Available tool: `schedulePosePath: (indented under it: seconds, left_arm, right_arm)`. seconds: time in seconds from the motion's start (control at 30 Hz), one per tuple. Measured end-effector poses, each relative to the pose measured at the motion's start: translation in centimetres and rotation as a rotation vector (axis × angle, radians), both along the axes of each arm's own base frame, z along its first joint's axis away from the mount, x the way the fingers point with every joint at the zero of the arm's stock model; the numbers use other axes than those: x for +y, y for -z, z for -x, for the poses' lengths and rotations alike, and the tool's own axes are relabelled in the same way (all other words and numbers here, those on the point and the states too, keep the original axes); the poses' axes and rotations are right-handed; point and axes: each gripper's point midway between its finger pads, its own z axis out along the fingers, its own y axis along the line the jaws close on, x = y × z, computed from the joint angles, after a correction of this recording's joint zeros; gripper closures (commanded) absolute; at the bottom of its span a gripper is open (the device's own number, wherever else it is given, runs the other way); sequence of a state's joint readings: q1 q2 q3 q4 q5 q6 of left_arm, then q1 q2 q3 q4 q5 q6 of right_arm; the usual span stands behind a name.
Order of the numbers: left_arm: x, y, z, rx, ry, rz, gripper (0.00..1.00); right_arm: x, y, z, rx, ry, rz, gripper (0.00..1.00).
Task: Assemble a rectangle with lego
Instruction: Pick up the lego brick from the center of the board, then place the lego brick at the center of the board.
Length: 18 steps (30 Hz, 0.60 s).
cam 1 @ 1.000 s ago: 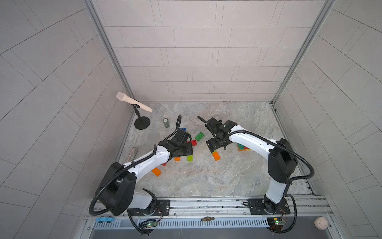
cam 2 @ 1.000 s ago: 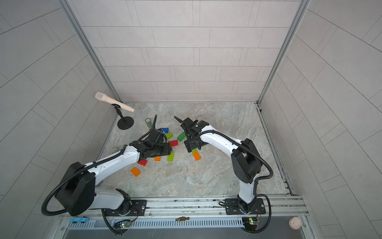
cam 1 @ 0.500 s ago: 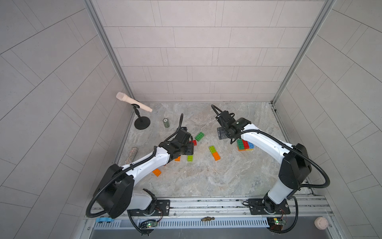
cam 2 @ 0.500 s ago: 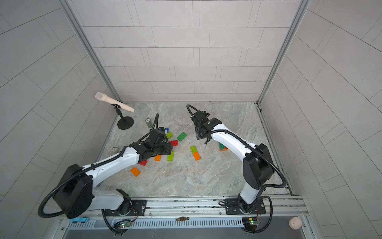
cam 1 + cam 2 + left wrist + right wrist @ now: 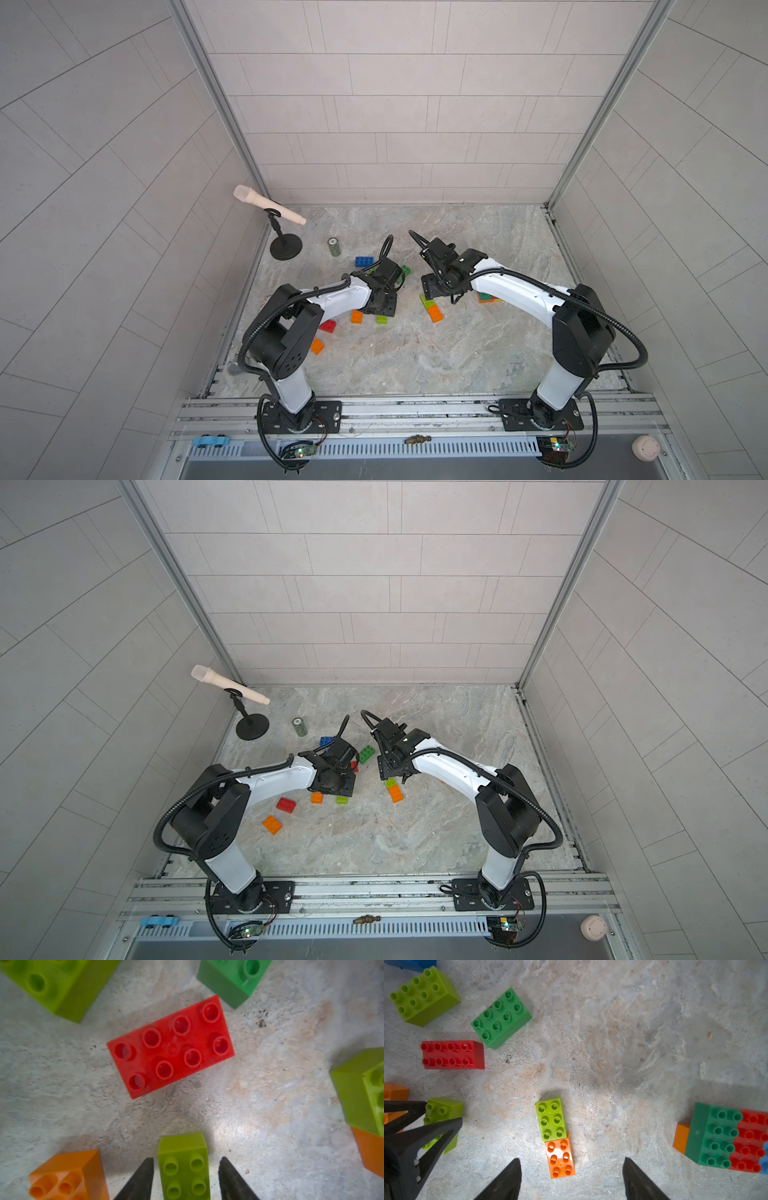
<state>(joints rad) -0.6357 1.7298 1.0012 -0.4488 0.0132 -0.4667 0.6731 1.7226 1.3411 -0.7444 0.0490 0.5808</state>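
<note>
Lego brick point(image 5: 182, 1167) between parted left pincer point(image 5: 187, 1157), right pincer point(image 5: 571, 1159) spread

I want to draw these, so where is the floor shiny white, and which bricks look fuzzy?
Left wrist view: a bright patch on the floor beside the small lime brick; the corner lime brick is fuzzy, the red brick sharper. Right wrist view: the glare whitens the middle orange brick and its studs. In both top views the light is even, without glare.
</note>
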Motion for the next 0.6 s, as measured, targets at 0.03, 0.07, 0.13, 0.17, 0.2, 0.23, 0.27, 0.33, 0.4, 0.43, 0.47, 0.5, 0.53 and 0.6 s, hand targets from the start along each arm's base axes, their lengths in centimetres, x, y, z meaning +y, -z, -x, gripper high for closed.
schedulePosePath:
  seconds: [0.03, 0.07, 0.13, 0.17, 0.2, 0.23, 0.27, 0.33, 0.4, 0.43, 0.47, 0.5, 0.53, 0.6]
  left_arm:
    - [0.0, 0.3, 0.1, 0.007, 0.006, -0.006, 0.58]
    - [0.0, 0.5, 0.2, 0.013, 0.016, -0.014, 0.63]
    - [-0.1, 0.5, 0.3, 0.013, 0.037, -0.021, 0.69]
    - [-0.3, 0.5, 0.5, 0.014, 0.054, -0.023, 0.71]
    - [-0.5, 0.5, 0.7, 0.015, 0.073, -0.026, 0.72]
    - [-0.8, 0.4, 1.1, 0.017, 0.1, -0.029, 0.72]
    - [-1.4, 0.1, 1.7, 0.017, 0.136, -0.027, 0.72]
    - [-2.8, -0.6, 2.9, 0.011, 0.214, -0.011, 0.71]
    - [-4.6, -1.5, 4.4, -0.006, 0.308, 0.008, 0.68]
    - [-5.6, -1.8, 5.3, -0.014, 0.364, 0.017, 0.67]
    - [-6.4, -2.0, 6.1, -0.015, 0.405, 0.022, 0.65]
    - [-7.0, -1.9, 6.9, -0.01, 0.446, 0.028, 0.63]
    - [-7.7, -1.8, 7.8, 0.002, 0.483, 0.032, 0.61]
    - [-8.1, -1.3, 8.6, 0.022, 0.522, 0.034, 0.56]
  right_arm:
    - [-0.1, 0.1, 0.1, 0.003, 0.001, 0.003, 0.23]
    - [-0.2, 0.2, 0.1, 0.006, 0.001, 0.005, 0.24]
    - [-0.3, 0.5, 0.3, 0.012, 0.001, 0.01, 0.24]
    - [-0.4, 0.6, 0.4, 0.015, 0.001, 0.013, 0.24]
    - [-0.5, 0.8, 0.6, 0.019, 0.0, 0.016, 0.25]
    - [-0.7, 1.0, 0.8, 0.023, -0.003, 0.021, 0.25]
    - [-1.0, 1.2, 1.2, 0.028, -0.005, 0.027, 0.25]
    - [-1.8, 1.5, 2.1, 0.038, -0.011, 0.038, 0.26]
    - [-2.7, 1.6, 2.9, 0.043, -0.016, 0.044, 0.26]
    - [-3.0, 1.6, 3.2, 0.044, -0.019, 0.043, 0.26]
    - [-3.3, 1.6, 3.5, 0.044, -0.022, 0.043, 0.26]
    - [-3.6, 1.5, 3.9, 0.043, -0.028, 0.043, 0.27]
    - [-3.8, 1.4, 4.1, 0.041, -0.031, 0.042, 0.27]
    - [-4.1, 1.3, 4.4, 0.036, -0.042, 0.039, 0.27]
